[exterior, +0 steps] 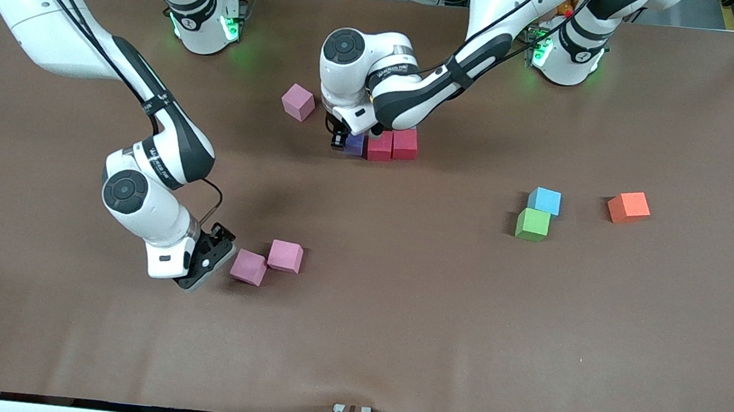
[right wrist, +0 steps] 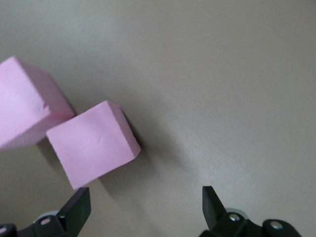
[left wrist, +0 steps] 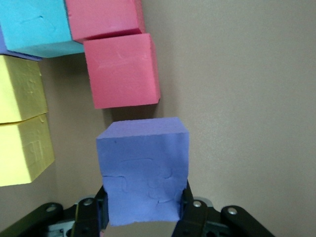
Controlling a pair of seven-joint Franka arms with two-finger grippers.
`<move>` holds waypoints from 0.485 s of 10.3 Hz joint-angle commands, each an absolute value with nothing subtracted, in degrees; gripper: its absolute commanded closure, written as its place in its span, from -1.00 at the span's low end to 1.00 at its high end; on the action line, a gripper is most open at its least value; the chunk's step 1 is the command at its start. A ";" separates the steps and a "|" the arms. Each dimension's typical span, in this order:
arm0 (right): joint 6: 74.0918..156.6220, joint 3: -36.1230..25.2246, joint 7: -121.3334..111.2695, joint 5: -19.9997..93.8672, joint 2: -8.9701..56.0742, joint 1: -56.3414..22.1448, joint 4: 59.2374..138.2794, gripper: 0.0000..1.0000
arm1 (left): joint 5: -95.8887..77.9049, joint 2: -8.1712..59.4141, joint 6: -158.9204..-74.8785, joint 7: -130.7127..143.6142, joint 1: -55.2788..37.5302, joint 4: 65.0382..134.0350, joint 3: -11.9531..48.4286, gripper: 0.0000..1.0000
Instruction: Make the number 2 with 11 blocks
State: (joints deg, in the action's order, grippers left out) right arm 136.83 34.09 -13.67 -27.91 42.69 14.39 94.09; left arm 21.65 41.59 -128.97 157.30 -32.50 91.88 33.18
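My left gripper (exterior: 341,139) is shut on a purple block (left wrist: 143,168), its fingers (left wrist: 101,210) pressing two opposite sides. It holds the block (exterior: 355,144) low, beside two red blocks (exterior: 379,146) (exterior: 404,144) at mid-table. In the left wrist view those red blocks (left wrist: 123,69) adjoin a light blue block (left wrist: 34,24), and two yellow blocks (left wrist: 19,89) lie nearby; the left arm hides these in the front view. My right gripper (exterior: 210,261) stands open just beside a pink block (exterior: 248,266), which touches a second pink block (exterior: 285,256). Nothing lies between its fingers (right wrist: 74,210).
A third pink block (exterior: 298,102) lies alone toward the right arm's base. Toward the left arm's end lie a light blue block (exterior: 544,201) touching a green one (exterior: 532,224), and an orange block (exterior: 628,207) apart from them.
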 commanded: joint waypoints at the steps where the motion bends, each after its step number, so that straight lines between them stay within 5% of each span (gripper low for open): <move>1: 135.18 34.45 2.85 -28.21 42.98 14.06 92.99 -1.00 | 23.64 41.66 -129.99 164.79 -34.37 90.88 31.99 0.46; 5: 135.80 31.90 11.73 -27.08 42.28 14.06 92.46 -1.00 | 23.91 42.62 -130.08 166.63 -34.80 91.23 31.99 0.46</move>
